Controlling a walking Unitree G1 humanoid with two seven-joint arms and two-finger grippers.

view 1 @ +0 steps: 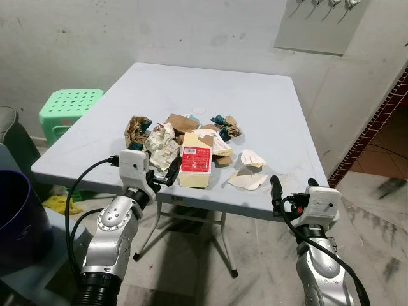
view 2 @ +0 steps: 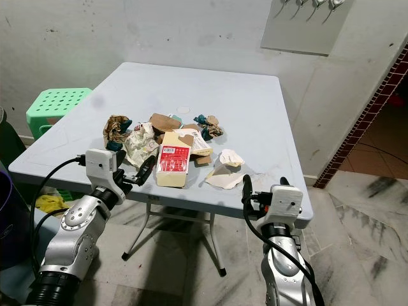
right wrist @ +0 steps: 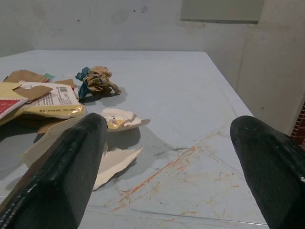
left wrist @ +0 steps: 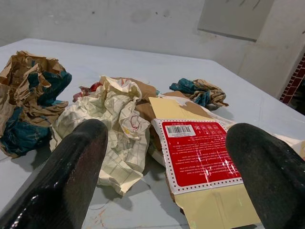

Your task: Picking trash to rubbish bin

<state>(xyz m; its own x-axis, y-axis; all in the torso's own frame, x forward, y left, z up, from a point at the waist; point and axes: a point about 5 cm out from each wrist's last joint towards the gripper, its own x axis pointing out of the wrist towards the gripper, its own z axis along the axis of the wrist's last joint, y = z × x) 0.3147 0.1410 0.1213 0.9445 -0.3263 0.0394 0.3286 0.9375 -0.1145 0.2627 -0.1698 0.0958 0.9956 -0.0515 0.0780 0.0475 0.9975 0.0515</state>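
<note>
The left gripper hangs at the near edge of the table, its fingers spread wide and holding nothing. Straight ahead of it, just past the fingertips, lie a crumpled ball of lined paper and a flattened carton with a red label. The carton's long axis runs away from the gripper, toward the far side of the table, so its short near end faces the fingers. This arm is clearly the nearer one to the heap.

The right gripper also sits at the table edge, released and empty. A torn pale paper scrap lies just ahead and to its inner side.

By my count: one red-label carton, one lined paper ball, two brown-and-teal paper wads — a big one beyond the left gripper, a small one farther back — one pale torn scrap, and a few brown card pieces that overlap too much to number. A dark purple bin stands on a blue-grey surface, outward of the left arm.
</note>
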